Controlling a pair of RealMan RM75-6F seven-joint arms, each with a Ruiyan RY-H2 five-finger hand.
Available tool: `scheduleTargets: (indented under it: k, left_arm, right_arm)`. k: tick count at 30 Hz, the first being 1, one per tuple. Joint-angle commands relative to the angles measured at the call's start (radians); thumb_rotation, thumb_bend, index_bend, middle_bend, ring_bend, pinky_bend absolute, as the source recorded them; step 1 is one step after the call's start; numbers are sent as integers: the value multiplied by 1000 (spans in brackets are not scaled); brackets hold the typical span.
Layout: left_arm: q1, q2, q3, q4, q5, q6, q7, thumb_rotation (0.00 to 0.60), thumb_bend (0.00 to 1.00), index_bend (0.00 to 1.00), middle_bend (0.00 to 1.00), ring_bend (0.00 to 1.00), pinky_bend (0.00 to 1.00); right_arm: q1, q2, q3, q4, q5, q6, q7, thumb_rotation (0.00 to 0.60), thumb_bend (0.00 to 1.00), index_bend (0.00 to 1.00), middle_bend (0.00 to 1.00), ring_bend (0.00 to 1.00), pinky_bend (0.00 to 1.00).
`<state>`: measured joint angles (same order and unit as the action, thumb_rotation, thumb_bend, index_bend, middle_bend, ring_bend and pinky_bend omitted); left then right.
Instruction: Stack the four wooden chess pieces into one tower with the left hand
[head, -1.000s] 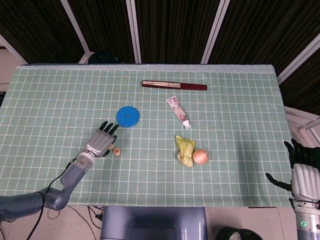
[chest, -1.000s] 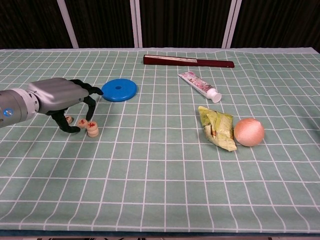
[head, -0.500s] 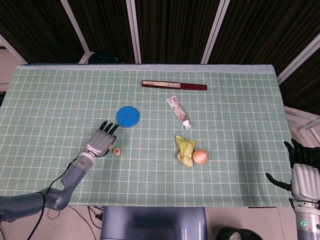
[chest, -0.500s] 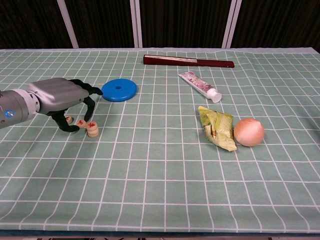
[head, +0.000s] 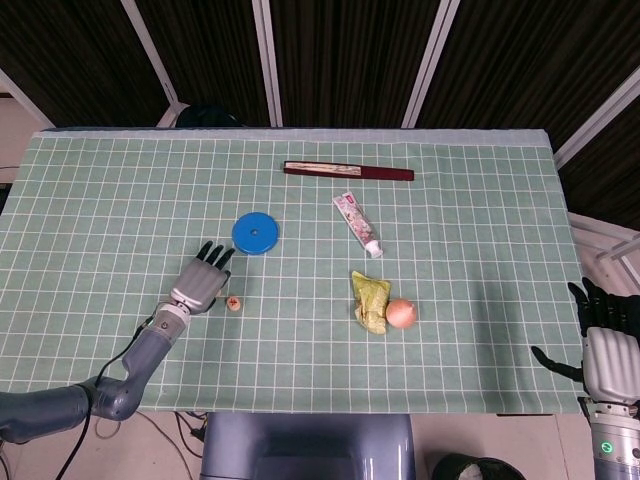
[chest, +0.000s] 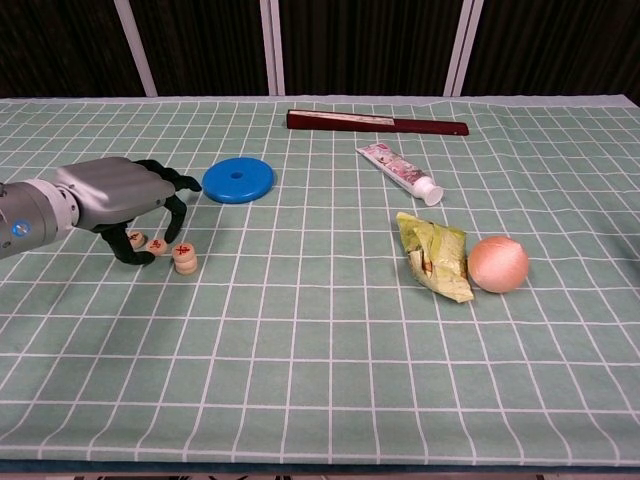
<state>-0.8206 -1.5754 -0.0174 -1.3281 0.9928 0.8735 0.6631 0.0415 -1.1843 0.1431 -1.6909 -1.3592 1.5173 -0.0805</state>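
Your left hand (chest: 120, 205) is low over the counter (chest: 320, 380), near its left side, with the fingers curled down around the wooden chess pieces (chest: 160, 250). In the chest view one small round disc (chest: 155, 244) sits between the fingertips, and it seems to be pinched there, but I cannot tell if it is really lifted or only touched. Another disc (chest: 136, 238) shows under the palm. Just beside the fingers, to the right, a short stack (chest: 184, 259) stands on the cloth; it looks like two pieces, one on the other, though this is hard to confirm. In the head view only the stack (head: 233, 303) is seen clearly next to the hand (head: 199, 284).

These pieces are, I judge, light, hard and smooth, so they will not bend, but they can slip or roll on the edge if you squeeze them askew. You should take each one by its round rim, from two opposite sides, and keep the flat face level. The stack is narrow and probably easy to push over, so come from above and do not brush it with the other fingers.

Your right hand (head: 608, 345) is well apart, beyond the right edge of the counter, fingers spread and holding nothing.
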Motion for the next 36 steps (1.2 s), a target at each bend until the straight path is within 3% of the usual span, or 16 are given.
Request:
scheduleTargets:
  k: [1, 16, 25, 36]
  left_arm:
    - [0, -1, 1, 1, -12, -1, 14, 600, 302, 460, 38, 0, 0]
    - [0, 10, -8, -26, -11, 16, 25, 600, 316, 521, 40, 0, 0]
    - [3, 70, -29, -145, 38, 68, 14, 600, 316, 520, 41, 0, 0]
    - [10, 102, -15, -233, 84, 95, 28, 600, 316, 513, 41, 0, 0]
  right_arm:
    - [0, 0, 0, 0, 0, 0, 0, 600, 233, 81, 13, 0, 0]
    - [-1, -1, 1, 1, -2, 3, 3, 600, 232, 80, 13, 0, 0]
    - [0, -1, 0, 1, -2, 2, 3, 600, 232, 81, 13, 0, 0]
    - [-1, -1, 0, 2, -3, 4, 3, 600, 233, 81, 13, 0, 0]
